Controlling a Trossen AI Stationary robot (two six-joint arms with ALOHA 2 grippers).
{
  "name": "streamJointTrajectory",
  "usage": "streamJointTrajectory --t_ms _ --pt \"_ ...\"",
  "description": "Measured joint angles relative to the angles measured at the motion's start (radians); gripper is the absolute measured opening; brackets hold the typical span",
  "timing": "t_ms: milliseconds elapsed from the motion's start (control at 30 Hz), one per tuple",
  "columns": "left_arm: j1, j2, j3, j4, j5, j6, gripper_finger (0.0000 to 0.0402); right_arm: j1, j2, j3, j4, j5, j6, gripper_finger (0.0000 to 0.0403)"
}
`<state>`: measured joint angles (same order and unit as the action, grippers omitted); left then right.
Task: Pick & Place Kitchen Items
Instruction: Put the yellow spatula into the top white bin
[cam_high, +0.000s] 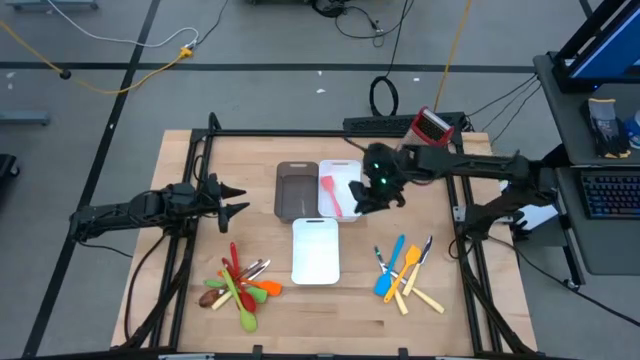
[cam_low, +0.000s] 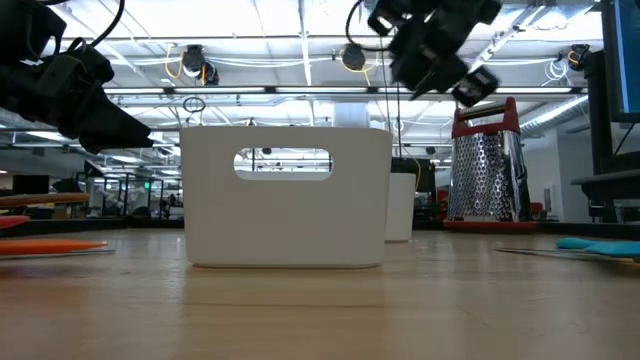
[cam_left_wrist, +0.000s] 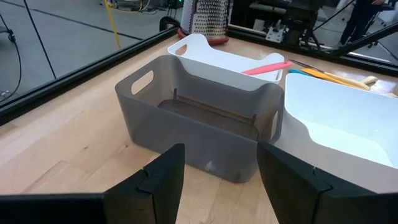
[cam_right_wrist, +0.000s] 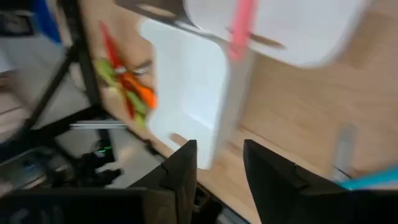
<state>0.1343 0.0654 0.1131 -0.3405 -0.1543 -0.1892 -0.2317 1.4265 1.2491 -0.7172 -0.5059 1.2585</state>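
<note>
- Grater (cam_high: 432, 126): red and metal, upright at table's far edge.
- Brown tray (cam_high: 296, 190): beside a white tray (cam_high: 338, 187), touching.
- 2nd white tray (cam_high: 316, 250): just nearer.

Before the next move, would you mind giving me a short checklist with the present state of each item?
1. Pink spatula lies in the white tray at the back: ok.
2. Right gripper empty, nothing between its fingers in its wrist view: ok.
3. Right gripper clear of the trays: ok, it hangs above them in the low view.
4. Left gripper open and empty, waiting left of the dark-brown tray: ok.
5. Dark-brown tray has room: ok, it looks empty in the left wrist view.
6. All utensils sorted: not ok; the blue and orange pile and the red and green pile lie on the table.
</note>
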Motion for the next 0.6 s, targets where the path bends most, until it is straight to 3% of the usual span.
streamJointTrajectory --t_ms 400,600 --pt "0.0 0.0 0.0 0.0 0.0 -0.031 0.0207 0.211 -0.137 0.001 -0.179 0.215 0.122 0.0075" --pt "0.0 0.0 0.0 0.0 -0.001 -0.049 0.0207 0.298 -0.146 0.001 -0.31 0.248 0.128 0.0044"
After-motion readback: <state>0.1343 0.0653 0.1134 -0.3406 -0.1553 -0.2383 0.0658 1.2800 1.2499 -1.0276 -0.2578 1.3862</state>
